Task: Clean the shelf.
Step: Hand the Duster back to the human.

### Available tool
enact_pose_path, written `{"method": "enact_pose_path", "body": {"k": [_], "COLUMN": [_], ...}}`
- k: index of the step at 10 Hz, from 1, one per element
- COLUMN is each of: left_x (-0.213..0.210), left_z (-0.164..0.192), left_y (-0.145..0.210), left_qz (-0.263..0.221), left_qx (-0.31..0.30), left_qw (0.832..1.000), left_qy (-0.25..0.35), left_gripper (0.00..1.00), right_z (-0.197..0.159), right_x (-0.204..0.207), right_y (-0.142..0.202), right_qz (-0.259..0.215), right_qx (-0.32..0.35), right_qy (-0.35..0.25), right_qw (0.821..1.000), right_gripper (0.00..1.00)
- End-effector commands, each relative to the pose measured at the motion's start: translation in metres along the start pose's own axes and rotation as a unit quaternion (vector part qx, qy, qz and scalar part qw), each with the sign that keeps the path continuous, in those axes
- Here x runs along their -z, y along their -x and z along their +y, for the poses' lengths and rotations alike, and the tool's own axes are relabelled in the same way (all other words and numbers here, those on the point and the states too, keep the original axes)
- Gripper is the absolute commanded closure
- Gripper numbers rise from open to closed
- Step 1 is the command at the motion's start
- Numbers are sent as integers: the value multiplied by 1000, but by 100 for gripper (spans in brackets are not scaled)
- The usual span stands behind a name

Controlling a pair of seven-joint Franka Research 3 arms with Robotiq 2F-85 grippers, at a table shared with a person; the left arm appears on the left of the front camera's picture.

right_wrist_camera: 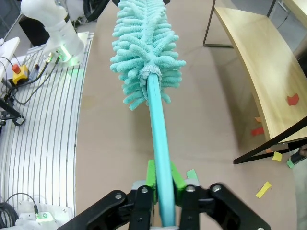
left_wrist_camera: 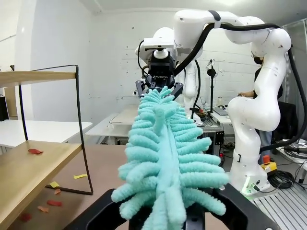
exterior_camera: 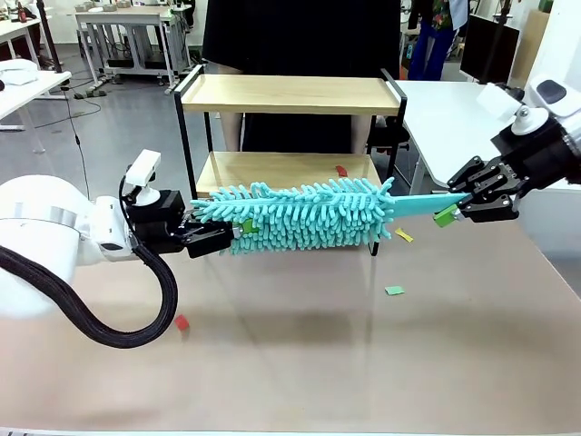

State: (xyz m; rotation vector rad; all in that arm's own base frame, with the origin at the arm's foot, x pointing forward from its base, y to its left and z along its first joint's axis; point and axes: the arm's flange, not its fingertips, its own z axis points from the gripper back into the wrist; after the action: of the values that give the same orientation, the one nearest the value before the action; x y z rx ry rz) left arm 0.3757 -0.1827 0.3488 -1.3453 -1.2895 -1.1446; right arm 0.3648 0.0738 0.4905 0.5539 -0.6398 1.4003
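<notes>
A teal fluffy duster (exterior_camera: 300, 213) hangs level in front of the shelf (exterior_camera: 281, 94), a two-tier rack of light boards in a black frame. My left gripper (exterior_camera: 204, 238) is shut on the duster's fluffy end (left_wrist_camera: 163, 158). At the other end my right gripper (exterior_camera: 458, 202) stands open around the thin teal handle (right_wrist_camera: 160, 143), its green pads (right_wrist_camera: 150, 178) just beside the handle. A red scrap (exterior_camera: 341, 170) lies on the lower board, also seen in the right wrist view (right_wrist_camera: 292, 99). From the left wrist view the right gripper (left_wrist_camera: 158, 88) shows beyond the duster.
Paper scraps lie on the brown table: a yellow one (exterior_camera: 403, 235), a green one (exterior_camera: 394, 291) and a red one (exterior_camera: 182, 322). A person in black (exterior_camera: 300, 36) stands behind the shelf. A white table (exterior_camera: 454, 109) adjoins at the back right.
</notes>
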Motion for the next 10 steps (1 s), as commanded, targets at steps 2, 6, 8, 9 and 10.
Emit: {"method": "enact_pose_path", "body": {"k": [2, 6, 8, 9, 10], "left_x": [1, 1, 1, 1, 1], "left_z": [-2, -2, -2, -2, -2], "left_y": [-2, -2, -2, -2, -2], "left_qz": [0, 0, 0, 0, 0], "left_qx": [5, 5, 5, 5, 5], "left_qw": [1000, 1000, 1000, 1000, 1000], "left_qy": [7, 7, 7, 7, 7], "left_gripper": [100, 100, 100, 100, 100], "right_z": [-2, -8, -12, -11, -7], "right_x": [-8, -73, -117, -135, -150], "right_y": [-9, -23, -10, 1, 12], "right_qz": [-7, -114, -191, -230, -259], "right_qx": [1, 25, 92, 122, 143], "right_qy": [2, 18, 77, 116, 147], "right_qw": [1000, 993, 974, 959, 944], "right_gripper": [0, 0, 0, 0, 0]}}
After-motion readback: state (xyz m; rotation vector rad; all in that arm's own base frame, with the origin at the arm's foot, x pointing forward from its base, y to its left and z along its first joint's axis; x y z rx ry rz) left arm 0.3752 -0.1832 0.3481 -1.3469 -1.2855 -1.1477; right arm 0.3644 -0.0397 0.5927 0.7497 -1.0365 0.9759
